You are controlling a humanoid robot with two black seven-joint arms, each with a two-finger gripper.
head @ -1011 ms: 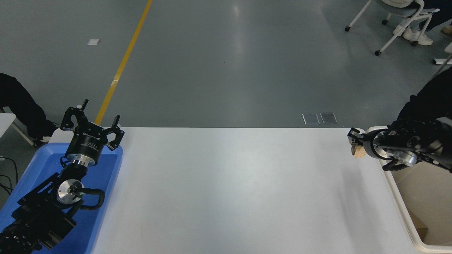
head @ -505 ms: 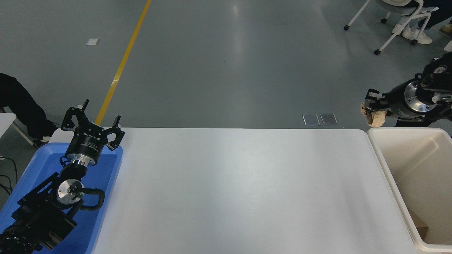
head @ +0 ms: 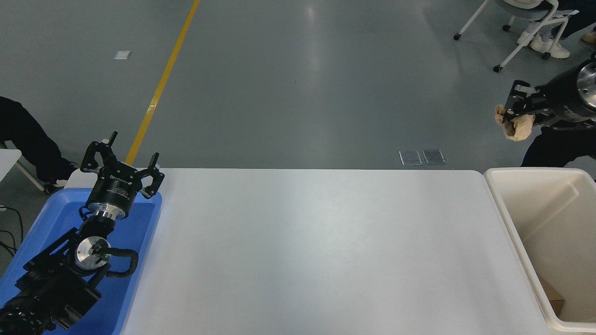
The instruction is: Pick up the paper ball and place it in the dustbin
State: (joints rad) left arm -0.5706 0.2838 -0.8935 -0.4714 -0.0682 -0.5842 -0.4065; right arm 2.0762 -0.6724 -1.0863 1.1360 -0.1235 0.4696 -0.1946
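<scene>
- At the far left, the left arm sits parked over the blue tray (head: 139, 223); the left gripper (head: 122, 170) hovers above the tray's far edge with its jaws spread apart and nothing between them.
- A person's dark trouser leg (head: 25, 139) shows at the left edge, well apart from the arm.
- The white table (head: 316, 251) fills the middle, running from the tray to the bin.
- At the upper right, the right gripper (head: 511, 115) is raised high in the air, its jaws clenched on the paper ball (head: 518, 126), which bulges below and to the left of the fingers.
- The ball seems to hang beyond the dustbin's far-left corner, though depth is hard to judge from 1 view.
- The dustbin (head: 505, 214) stands at the table's right end, touching or just beside it; something brownish lies at its bottom near the lower edge.
- Step in hand: the carry. The pick-up looks done and the drop is not yet made.
- Next move, as I judge it: bring the ball over the open bin, then part the jaws.
</scene>
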